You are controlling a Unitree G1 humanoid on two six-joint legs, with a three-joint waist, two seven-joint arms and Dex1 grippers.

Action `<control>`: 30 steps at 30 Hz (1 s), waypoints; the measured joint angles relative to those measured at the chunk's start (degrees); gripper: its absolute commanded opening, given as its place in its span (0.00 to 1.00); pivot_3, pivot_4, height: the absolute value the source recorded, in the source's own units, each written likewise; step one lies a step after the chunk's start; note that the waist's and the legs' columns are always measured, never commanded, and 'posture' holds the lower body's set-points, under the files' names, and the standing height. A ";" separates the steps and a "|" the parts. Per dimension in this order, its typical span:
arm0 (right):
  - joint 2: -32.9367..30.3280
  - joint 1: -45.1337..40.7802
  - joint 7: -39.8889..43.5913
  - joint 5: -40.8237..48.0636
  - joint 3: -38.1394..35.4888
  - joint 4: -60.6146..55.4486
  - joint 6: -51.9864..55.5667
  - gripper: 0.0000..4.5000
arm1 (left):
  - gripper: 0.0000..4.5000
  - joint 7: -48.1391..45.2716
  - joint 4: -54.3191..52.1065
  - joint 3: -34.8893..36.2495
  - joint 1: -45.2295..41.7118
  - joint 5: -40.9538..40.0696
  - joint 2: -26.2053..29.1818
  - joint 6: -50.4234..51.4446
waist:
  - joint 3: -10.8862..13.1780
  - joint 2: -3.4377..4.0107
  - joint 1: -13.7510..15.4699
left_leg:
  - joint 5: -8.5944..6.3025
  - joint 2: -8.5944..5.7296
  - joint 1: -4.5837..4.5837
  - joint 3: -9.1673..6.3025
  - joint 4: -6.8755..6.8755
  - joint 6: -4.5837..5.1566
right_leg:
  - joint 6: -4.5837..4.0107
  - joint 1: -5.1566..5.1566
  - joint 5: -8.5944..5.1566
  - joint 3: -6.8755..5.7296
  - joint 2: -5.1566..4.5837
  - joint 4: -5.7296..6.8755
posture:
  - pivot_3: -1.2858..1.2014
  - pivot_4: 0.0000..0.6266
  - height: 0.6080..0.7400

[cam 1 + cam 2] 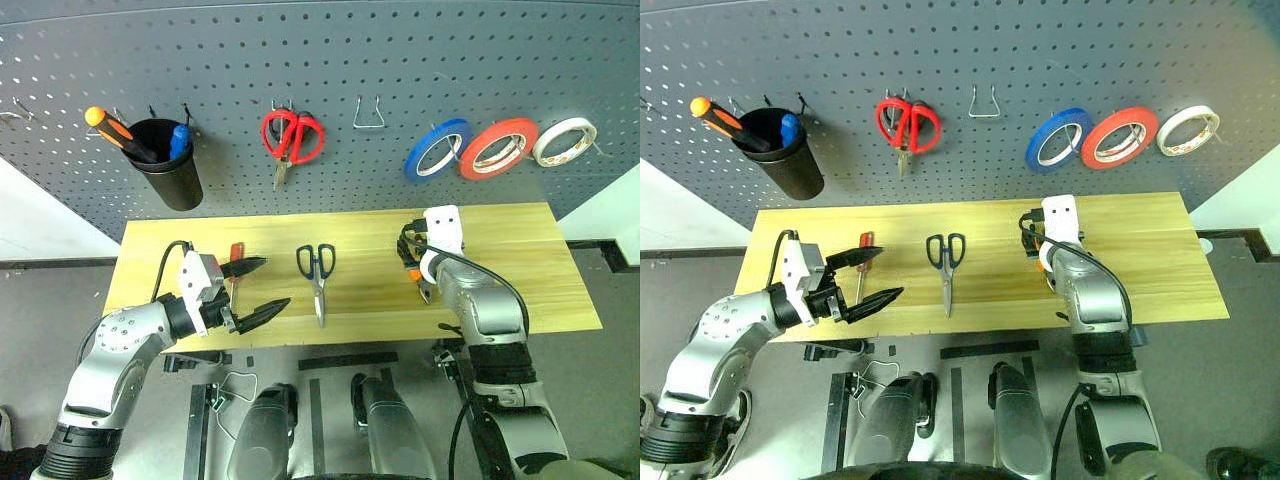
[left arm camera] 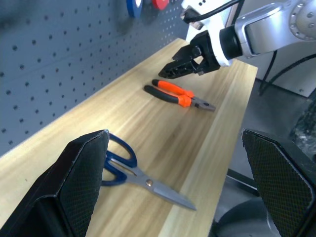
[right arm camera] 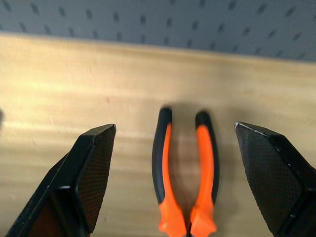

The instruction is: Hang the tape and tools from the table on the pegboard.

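Right gripper point(image 3: 173, 182) angles down, jaws spread astride pliers point(image 3: 185, 173); left gripper point(image 1: 252, 290) level, spread.

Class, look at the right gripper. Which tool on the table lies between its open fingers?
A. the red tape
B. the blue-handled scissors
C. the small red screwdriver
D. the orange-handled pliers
D: in the right wrist view the pliers lie on the table between the open fingers of the right gripper, not gripped.

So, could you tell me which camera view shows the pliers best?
The left wrist view: the whole pliers lie unobstructed on the table. The right wrist view shows the handles; the eye views have them mostly hidden behind the right gripper.
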 measured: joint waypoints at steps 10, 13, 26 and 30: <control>-1.68 0.43 1.42 -0.11 0.06 1.98 3.81 0.90 | 1.00 -0.02 -0.76 0.06 0.95 -0.03 0.06 0.21 | 0.70 -0.07 -0.70 | 0.01 0.03 -0.06 0.01 -0.30 -0.01 | -0.01 -0.15 -0.01 0.01 -0.03 -0.13 | 0.56 0.58 1.00; -1.66 1.07 1.20 -0.28 0.04 2.03 3.96 0.90 | 1.00 -0.02 -0.75 0.06 0.90 -0.03 0.06 0.26 | 0.89 -0.07 -0.82 | 0.01 0.03 -0.07 0.01 -0.31 -0.01 | -0.01 -0.17 -0.01 0.02 -0.04 -0.13 | 0.56 0.58 1.00; -1.63 0.90 1.47 -0.56 -0.32 3.19 3.78 1.00 | 1.00 -0.02 -0.76 0.05 0.83 -0.03 0.06 0.31 | 1.15 -0.07 -0.81 | 0.01 0.04 -0.17 0.02 -0.36 -0.02 | -0.01 -0.31 -0.01 0.03 -0.05 -0.16 | 0.56 0.58 1.00; -1.67 0.53 1.56 -0.65 -0.23 4.26 3.63 1.00 | 1.00 0.08 -0.82 0.05 0.86 -0.03 0.06 0.33 | 1.20 -0.08 -0.83 | 0.01 0.05 -0.18 0.03 -0.37 -0.02 | -0.01 -0.33 -0.01 0.05 -0.05 -0.16 | 0.57 0.58 1.00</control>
